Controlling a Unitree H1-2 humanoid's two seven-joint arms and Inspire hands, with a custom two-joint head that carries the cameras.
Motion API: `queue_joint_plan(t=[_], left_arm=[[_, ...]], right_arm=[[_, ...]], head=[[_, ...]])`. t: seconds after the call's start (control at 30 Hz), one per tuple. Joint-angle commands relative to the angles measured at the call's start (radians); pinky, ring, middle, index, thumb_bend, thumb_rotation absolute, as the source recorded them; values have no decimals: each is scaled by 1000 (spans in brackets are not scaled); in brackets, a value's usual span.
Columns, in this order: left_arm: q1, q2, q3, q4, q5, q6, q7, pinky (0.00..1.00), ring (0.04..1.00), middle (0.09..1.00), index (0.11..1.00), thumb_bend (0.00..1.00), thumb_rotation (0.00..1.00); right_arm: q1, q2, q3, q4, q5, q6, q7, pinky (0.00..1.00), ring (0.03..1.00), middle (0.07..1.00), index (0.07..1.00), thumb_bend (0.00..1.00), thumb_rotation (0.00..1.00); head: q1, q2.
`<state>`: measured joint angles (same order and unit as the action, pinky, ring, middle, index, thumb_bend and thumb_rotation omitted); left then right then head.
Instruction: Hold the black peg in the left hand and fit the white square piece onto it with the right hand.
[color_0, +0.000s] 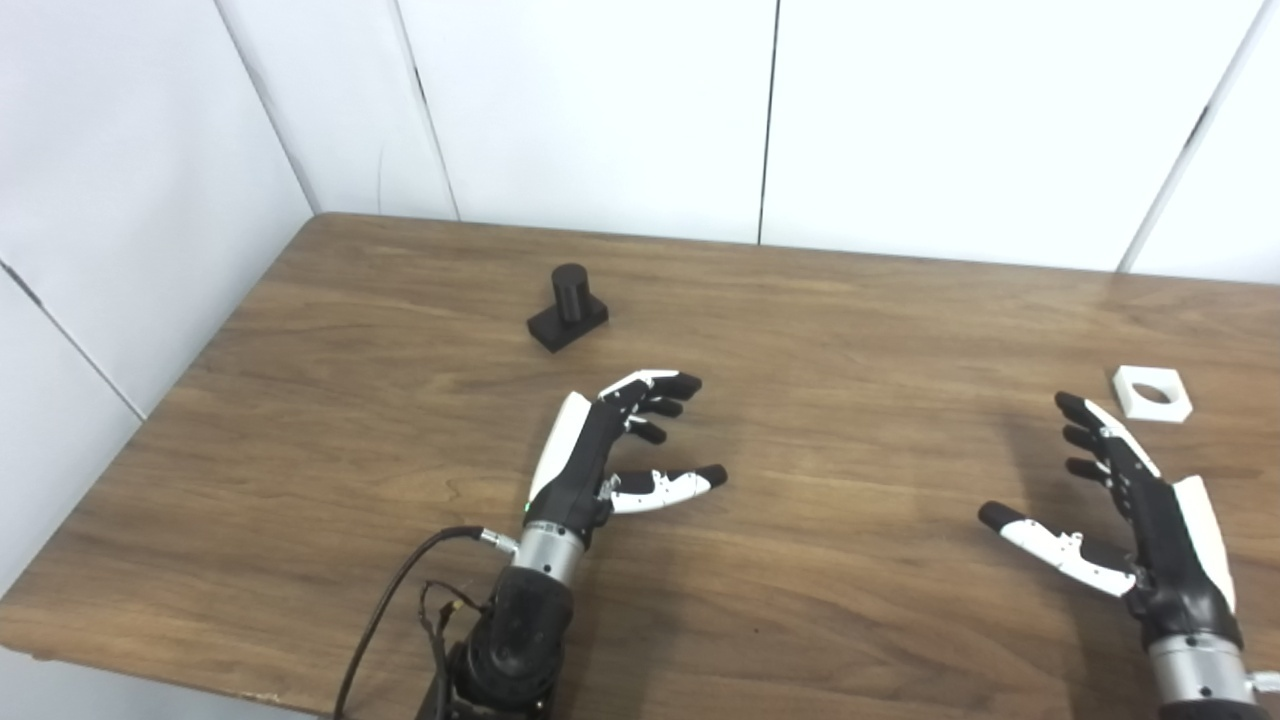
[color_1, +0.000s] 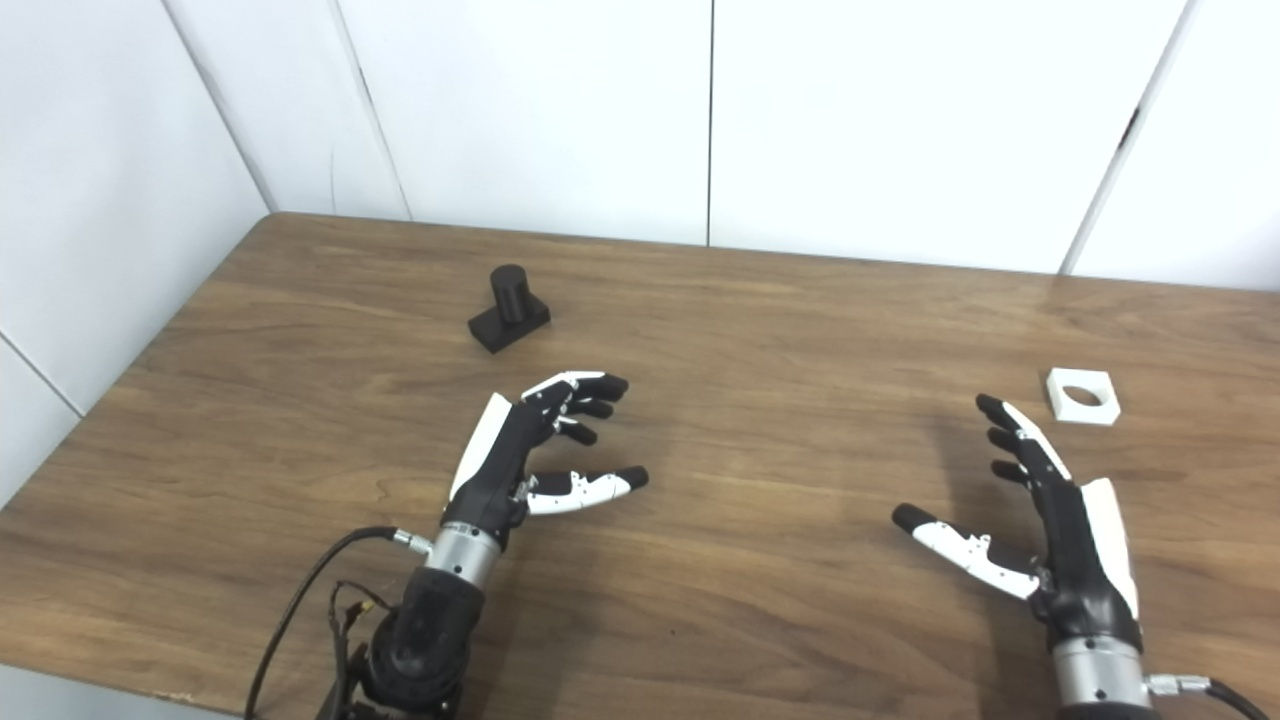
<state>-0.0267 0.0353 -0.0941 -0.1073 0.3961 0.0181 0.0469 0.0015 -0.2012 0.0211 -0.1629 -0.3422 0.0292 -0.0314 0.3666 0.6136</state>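
Currently left robot hand (color_0: 600, 450) spread, holding nothing; right robot hand (color_0: 1130, 510) likewise, short of white square piece (color_0: 1152, 393).

1. The wooden table (color_0: 800, 320) is brown with a visible grain and runs up to white wall panels at its far and left edges.
2. A black peg (color_0: 568, 308) stands upright on its flat base, on the far left part of the top.
3. A white square piece (color_0: 1153, 393) with a round hole lies flat near the right edge, seemingly level on the wood.
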Motion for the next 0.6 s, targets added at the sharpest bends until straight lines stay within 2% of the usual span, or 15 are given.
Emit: queue_joint_plan(t=[0.0, 0.23, 0.57], left_arm=[[-29, 3, 5, -43, 8, -10, 19, 613, 723, 753, 696, 719, 93], [-29, 1, 11, -46, 12, -9, 22, 621, 723, 752, 701, 718, 78], [-30, -4, 22, -51, 24, -3, 34, 612, 722, 750, 708, 719, 117]], right_arm=[[-32, -13, -5, -24, -5, -23, -1, 798, 873, 899, 871, 795, 361], [-34, -13, -7, -21, -1, -23, -1, 798, 867, 898, 871, 799, 354], [-35, -11, -7, -19, -2, -27, -5, 784, 860, 896, 867, 807, 354]], head=[[1, 1], [1, 2], [0, 4]])
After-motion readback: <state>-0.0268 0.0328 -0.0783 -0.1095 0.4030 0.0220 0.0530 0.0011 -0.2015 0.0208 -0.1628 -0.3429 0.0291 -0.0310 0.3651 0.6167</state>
